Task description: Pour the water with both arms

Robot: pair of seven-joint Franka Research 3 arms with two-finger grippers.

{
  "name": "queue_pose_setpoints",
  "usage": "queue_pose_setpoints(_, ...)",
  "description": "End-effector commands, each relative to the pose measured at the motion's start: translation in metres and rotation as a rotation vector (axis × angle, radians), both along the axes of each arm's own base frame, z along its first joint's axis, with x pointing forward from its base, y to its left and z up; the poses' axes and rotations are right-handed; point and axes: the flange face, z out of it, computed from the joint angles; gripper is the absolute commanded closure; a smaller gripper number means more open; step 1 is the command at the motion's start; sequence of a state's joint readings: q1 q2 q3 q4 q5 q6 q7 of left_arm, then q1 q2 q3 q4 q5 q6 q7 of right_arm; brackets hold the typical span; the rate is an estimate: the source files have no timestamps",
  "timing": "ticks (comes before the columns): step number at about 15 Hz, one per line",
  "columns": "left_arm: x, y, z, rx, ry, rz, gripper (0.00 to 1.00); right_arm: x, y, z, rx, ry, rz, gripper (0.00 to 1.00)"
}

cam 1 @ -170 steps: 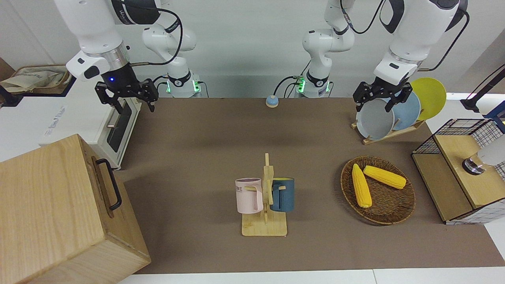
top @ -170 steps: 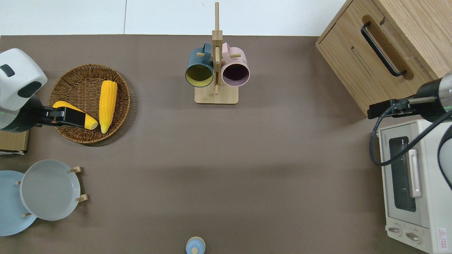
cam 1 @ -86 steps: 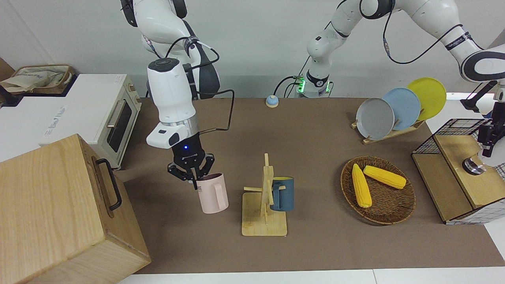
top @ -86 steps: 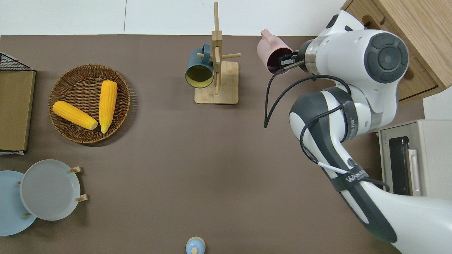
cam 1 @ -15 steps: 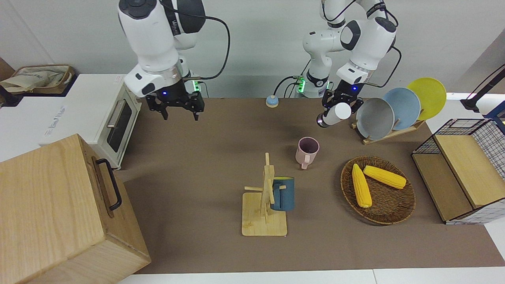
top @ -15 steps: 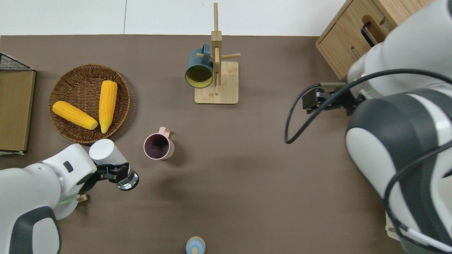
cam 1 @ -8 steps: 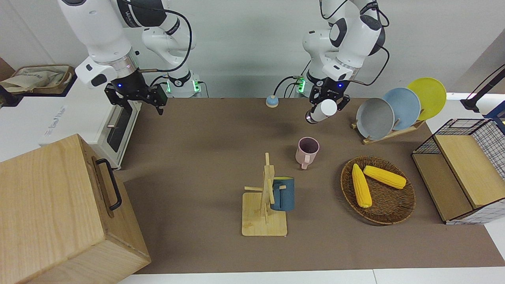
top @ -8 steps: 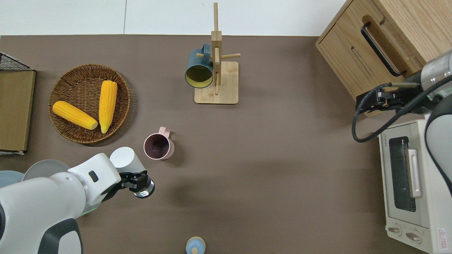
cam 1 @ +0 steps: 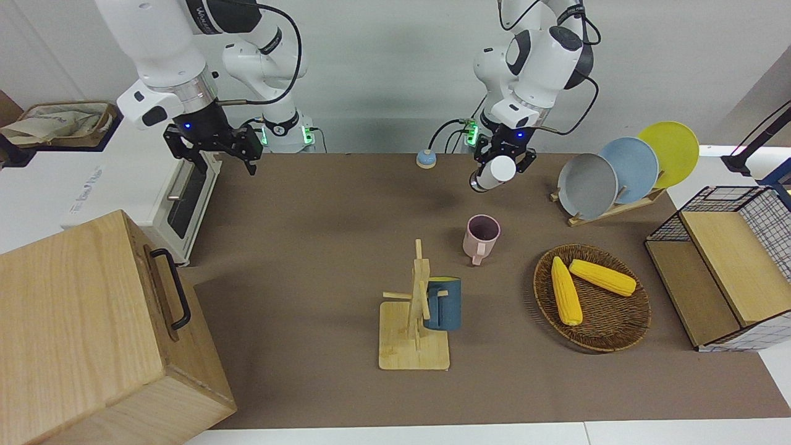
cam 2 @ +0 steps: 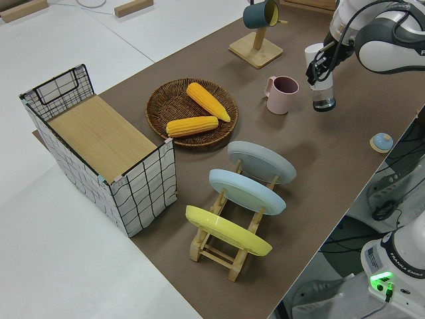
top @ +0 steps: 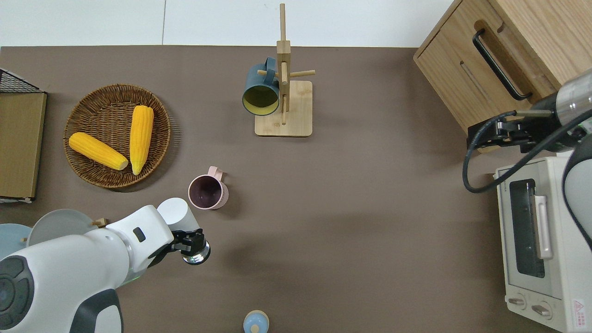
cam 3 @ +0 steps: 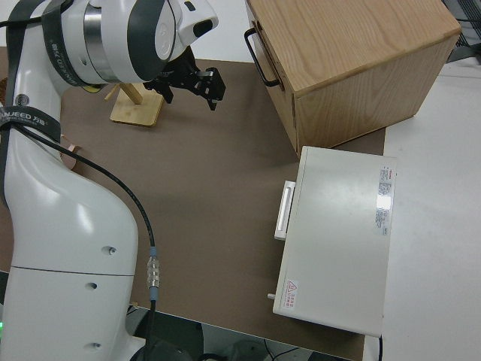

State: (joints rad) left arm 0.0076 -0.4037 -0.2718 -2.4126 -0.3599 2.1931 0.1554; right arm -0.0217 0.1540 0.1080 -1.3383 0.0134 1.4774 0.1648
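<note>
My left gripper [cam 1: 503, 158] is shut on a white bottle [cam 1: 488, 176] with a clear lower end. It holds the bottle tilted in the air, over the brown mat just nearer to the robots than the pink mug [cam 1: 481, 236]. The bottle [top: 172, 212] and left gripper [top: 187, 241] also show in the overhead view, beside the mug [top: 207, 192]. The mug stands upright and open on the mat. My right gripper [cam 1: 217, 162] is open and empty, over the mat's edge by the toaster oven [cam 1: 133, 179].
A wooden mug tree [cam 1: 415, 346] carries a blue mug [cam 1: 443, 304]. A wicker basket [cam 1: 593, 337] holds two corn cobs. A plate rack [cam 1: 609, 210], a wire crate [cam 1: 717, 259], a wooden box [cam 1: 80, 334] and a small blue knob [cam 1: 425, 159] stand around.
The right arm took the pink mug off the tree, set it on the mat and drew back to the oven. The left gripper has carried the bottle toward the mug.
</note>
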Motion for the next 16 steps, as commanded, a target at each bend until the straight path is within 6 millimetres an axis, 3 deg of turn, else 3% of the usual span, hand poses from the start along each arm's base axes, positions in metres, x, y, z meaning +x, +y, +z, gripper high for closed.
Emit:
queue_pose_setpoints(1,0.005,0.001,-0.001,-0.011,0.010,0.048,1.00,-0.007,-0.002,0.000,0.016,0.004,0.008,0.007)
queue_pose_setpoints(7,0.021,-0.002,-0.004,0.015,0.050,0.061,1.00,-0.007,-0.002,0.001,0.016,0.003,0.008,0.009)
queue_pose_setpoints(11,0.043,-0.012,-0.003,0.074,0.127,0.053,1.00,-0.007,-0.002,0.001,0.016,0.003,0.008,0.007)
queue_pose_setpoints(16,0.052,-0.016,-0.005,0.105,0.183,0.037,1.00,-0.007,-0.002,0.001,0.016,0.003,0.008,0.007)
